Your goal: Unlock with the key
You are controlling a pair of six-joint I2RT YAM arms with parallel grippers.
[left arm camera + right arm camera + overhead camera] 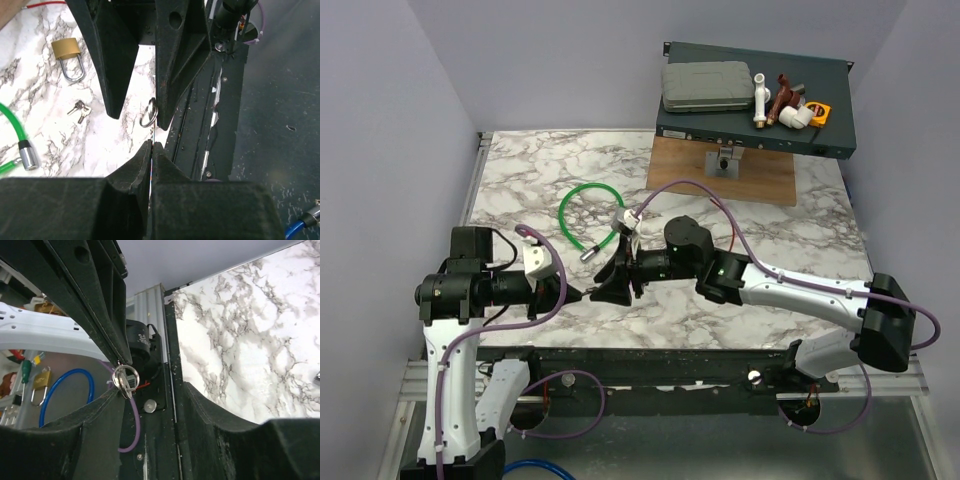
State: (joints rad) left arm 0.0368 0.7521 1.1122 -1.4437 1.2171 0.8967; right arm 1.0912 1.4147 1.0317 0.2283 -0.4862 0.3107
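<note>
My left gripper [151, 145] is shut on a small thin metal key [151, 134], seen edge-on, with a silver split ring [149, 112] at its far end. No red tag shows on it. The ring also shows in the right wrist view [125, 380]. My right gripper [154, 389] is open, facing the left one, with the ring against the tip of one finger [107, 407]. In the top view the left gripper [582, 293] and the right gripper [612, 275] meet near the table's front edge. A brass padlock [67, 55] lies on the marble.
Two small loose keys [79, 110] lie near the padlock. A green cable loop [590, 215] lies behind the grippers. A thin red cord [45, 4] crosses a corner. A wooden board [720, 170] and a dark rack unit [755, 100] with a grey case stand at the back right.
</note>
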